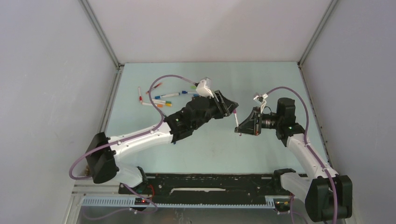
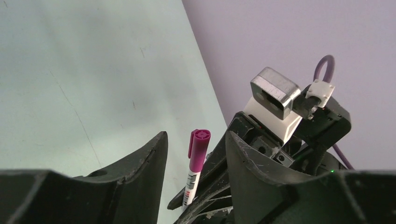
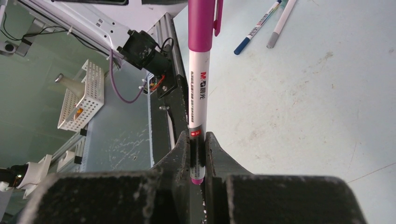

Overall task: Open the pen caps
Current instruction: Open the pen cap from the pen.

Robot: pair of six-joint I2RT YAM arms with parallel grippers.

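The right wrist view alone shows the right gripper (image 3: 198, 156) pinching the lower end of a white pen (image 3: 198, 98), its magenta cap (image 3: 201, 23) on; the left wrist view shows the left gripper (image 2: 196, 140) spread either side of that cap, apart from it; overhead, other pens (image 1: 159, 98) lie on the table (image 1: 210, 144); a white basket (image 3: 81, 95) holds something unclear.

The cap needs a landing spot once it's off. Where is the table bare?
Bare: the near-middle table between both arms, and the far-right corner beyond the right hand holding the purple pen. Crowded: far left, where loose pens cluster behind the left arm.
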